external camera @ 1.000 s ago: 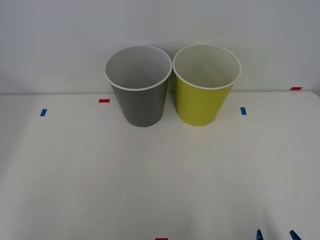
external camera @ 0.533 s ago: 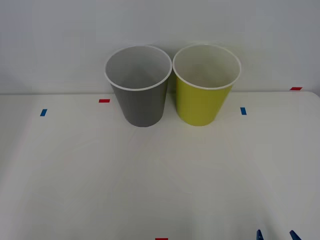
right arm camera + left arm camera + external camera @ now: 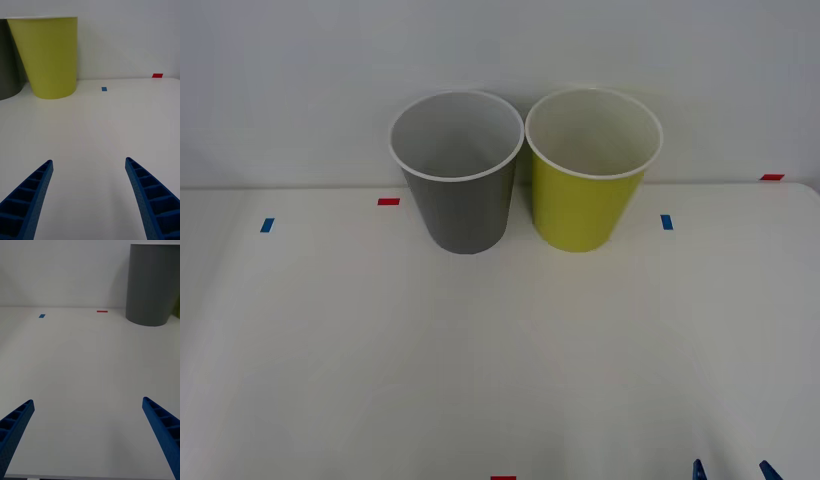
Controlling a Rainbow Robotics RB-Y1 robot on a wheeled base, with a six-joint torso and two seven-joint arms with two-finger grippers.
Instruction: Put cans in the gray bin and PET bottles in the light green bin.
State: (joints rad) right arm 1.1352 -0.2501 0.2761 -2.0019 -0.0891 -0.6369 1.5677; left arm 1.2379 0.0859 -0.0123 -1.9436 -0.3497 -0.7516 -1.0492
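Front: gray bin point(image 3: 457, 172) and light green bin point(image 3: 592, 170) upright, rims touching, on white table point(image 3: 480, 340); no readable writing. Right wrist: right gripper point(image 3: 89, 176) spread, holding nothing, green bin well ahead. Left wrist: left gripper point(image 3: 87, 418) spread, holding nothing, gray bin far ahead.

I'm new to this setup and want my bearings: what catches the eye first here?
Two tall tapered bins stand side by side at the far edge of the white table: the gray bin on the left, the light green bin on the right. The right gripper and the left gripper are both open, low over bare tabletop at the near side.
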